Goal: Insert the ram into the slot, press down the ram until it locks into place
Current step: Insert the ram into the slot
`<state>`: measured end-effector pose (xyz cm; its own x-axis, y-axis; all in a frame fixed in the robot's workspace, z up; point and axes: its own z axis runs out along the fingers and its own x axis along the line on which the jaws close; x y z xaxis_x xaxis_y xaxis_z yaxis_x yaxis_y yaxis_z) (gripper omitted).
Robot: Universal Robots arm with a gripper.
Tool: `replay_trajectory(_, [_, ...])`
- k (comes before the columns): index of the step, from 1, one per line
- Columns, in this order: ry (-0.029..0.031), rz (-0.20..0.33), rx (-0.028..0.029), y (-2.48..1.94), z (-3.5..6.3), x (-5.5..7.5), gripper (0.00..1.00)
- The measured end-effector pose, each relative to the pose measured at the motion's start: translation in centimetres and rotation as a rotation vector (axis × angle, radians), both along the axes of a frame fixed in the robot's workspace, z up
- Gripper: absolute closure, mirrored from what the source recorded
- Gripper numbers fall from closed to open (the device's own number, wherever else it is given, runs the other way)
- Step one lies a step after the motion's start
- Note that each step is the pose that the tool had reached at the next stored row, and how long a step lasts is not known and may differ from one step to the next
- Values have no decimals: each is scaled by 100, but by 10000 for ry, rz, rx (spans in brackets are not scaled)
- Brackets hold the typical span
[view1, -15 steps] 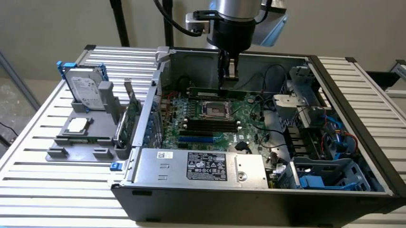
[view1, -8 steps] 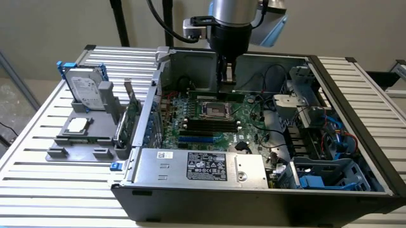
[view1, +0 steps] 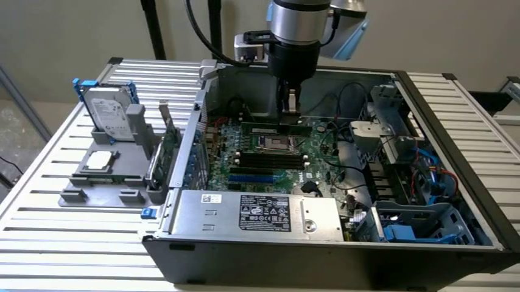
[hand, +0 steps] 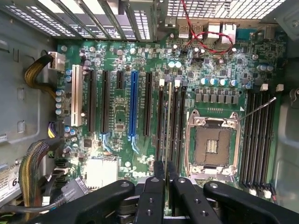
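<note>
Ram (hand: 168, 121) edge-on, clamped in gripper (hand: 165, 170), lined along slot (hand: 161, 116), neighbouring slots (hand: 183, 116) close beside

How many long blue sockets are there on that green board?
1. The blue socket lies between black sockets, apart from the ram in the gripper. Another could hide beneath the gripper.

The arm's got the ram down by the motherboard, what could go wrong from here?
The gripper holds the ram at several identical parallel slots, so it could land between two or in the wrong one. Pressing while it is skewed might bend it. The uncovered CPU socket lies close beside them; a slip could hit it.
</note>
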<state>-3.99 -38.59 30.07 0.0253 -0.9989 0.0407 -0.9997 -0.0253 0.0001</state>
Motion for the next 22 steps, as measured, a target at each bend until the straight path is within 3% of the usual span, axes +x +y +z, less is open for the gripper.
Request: replay_trajectory(22, [0, -1, -5, -8, -366, -1, 86])
